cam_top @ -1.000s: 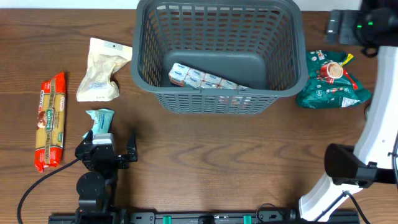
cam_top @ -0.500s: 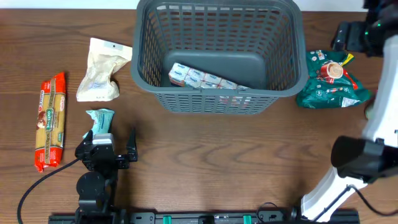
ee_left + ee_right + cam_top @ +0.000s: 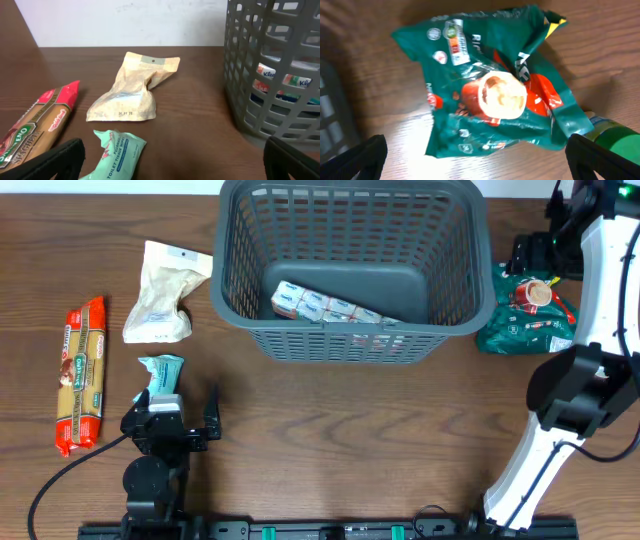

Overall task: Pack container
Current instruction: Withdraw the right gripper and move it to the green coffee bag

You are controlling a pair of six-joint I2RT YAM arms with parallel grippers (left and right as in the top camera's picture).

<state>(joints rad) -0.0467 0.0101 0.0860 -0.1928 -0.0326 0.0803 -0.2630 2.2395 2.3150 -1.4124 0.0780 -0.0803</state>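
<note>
The container, a dark grey slotted basket, stands at the back middle with a pack of tissues lying on its floor. My left gripper rests open near the front left, just in front of a mint toilet-tissue pack. Nothing is between its fingers. My right gripper hovers open over a green snack bag to the right of the container, clear of it.
A red spaghetti packet lies at the far left. A crumpled beige bag sits left of the container wall. A green rounded object lies beside the snack bag.
The right arm has swung in from the right edge, bringing its gripper over the green snack bag. The left arm and all packets have stayed put.
</note>
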